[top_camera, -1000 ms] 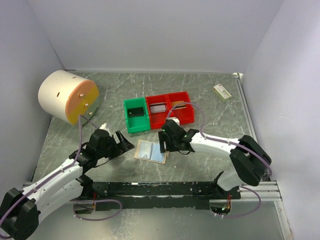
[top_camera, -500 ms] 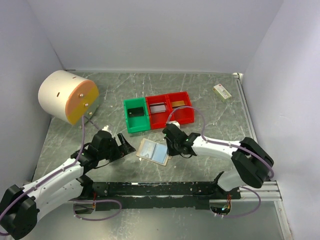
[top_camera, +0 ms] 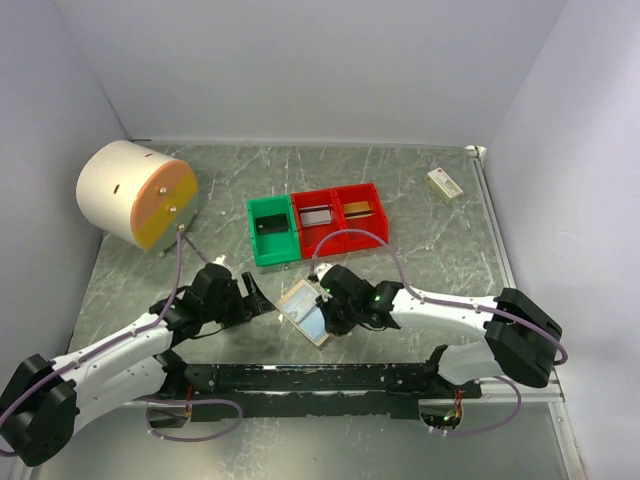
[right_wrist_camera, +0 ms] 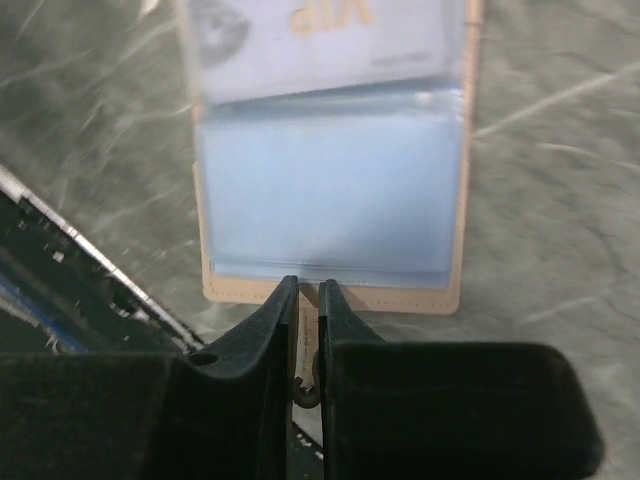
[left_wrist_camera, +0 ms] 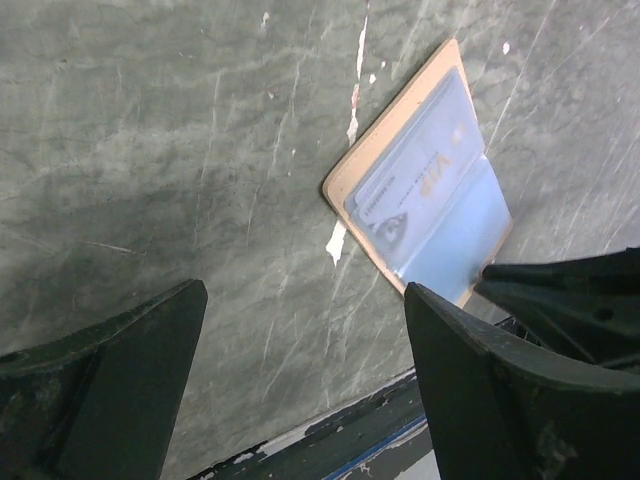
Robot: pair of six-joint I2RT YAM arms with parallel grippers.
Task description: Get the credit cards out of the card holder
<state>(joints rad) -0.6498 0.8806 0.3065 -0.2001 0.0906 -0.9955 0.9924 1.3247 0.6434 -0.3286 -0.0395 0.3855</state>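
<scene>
While left gripper (left_wrist_camera: 305,290) hangs wide apart at 9 o'clock of card holder (left_wrist_camera: 440,240), right gripper (right_wrist_camera: 308,285) pinches its 3 o'clock edge, covering that corner; VIP credit card (left_wrist_camera: 410,185) inside; green bin (top_camera: 270,230), red bins (top_camera: 340,215) at 12.

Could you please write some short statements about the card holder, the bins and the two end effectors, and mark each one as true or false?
1. The left end effector is open. True.
2. The card holder lies inside the green bin. False: it lies on the table, in front of the bins.
3. A card with "VIP" on it sits in a pocket of the holder. True.
4. The right end effector is wide open. False: it is shut, its tips at the holder's tan edge.
5. Both red bins are empty. False: one holds a silver card, the other a gold card.
</scene>
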